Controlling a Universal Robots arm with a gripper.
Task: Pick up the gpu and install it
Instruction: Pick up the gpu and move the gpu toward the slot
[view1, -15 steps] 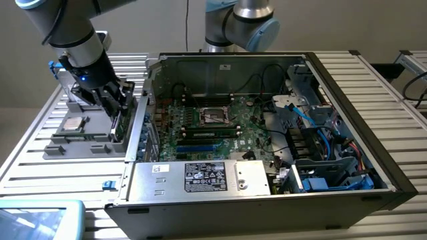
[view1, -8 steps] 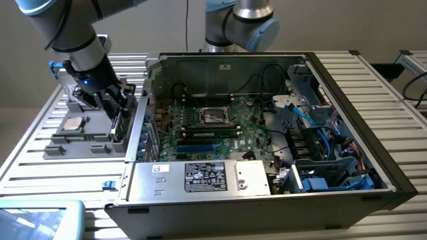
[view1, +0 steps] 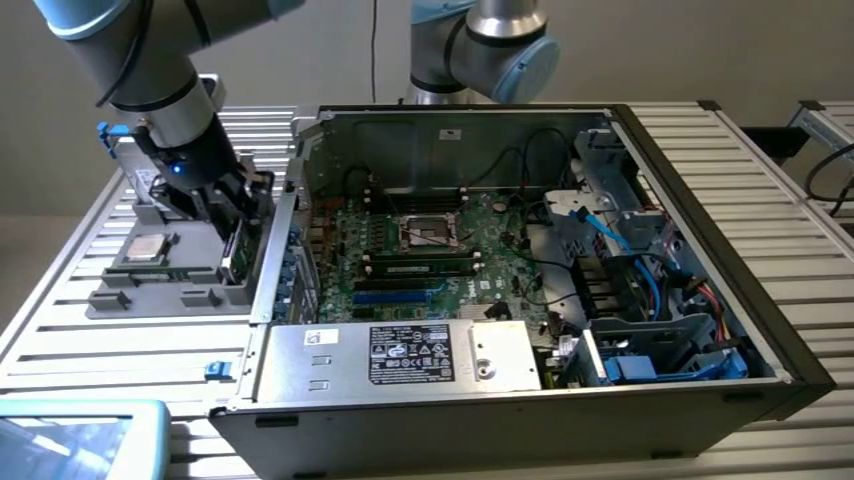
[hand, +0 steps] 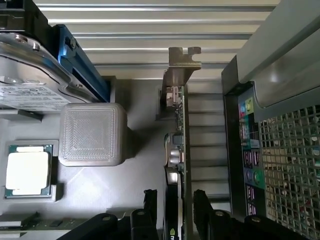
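You're over the card now, and a fair bit is out of sight: in the wrist view the gpu (hand: 178, 145) shows edge-on, so you can't make out either flat face, and its near end is cut off by the frame between the gripper's (hand: 175, 214) black fingers (hand: 150, 207). From the exterior view the arm and gripper cover nearly all of it, leaving just a green sliver low beside the computer case (view1: 534, 440). The card stands on its long edge in the grey tray (hand: 135, 170), just outside the case's port-bearing wall and apart from it. Its long axis runs parallel to that wall. The silver bracket (hand: 181, 67) caps the end pointing away from the fingers, its hooked tab bent towards the case. The gripper is released: one finger sits on each side of the card with a gap showing on both, so nothing is clamped. How deep the fingers reach down the card, you can't tell.
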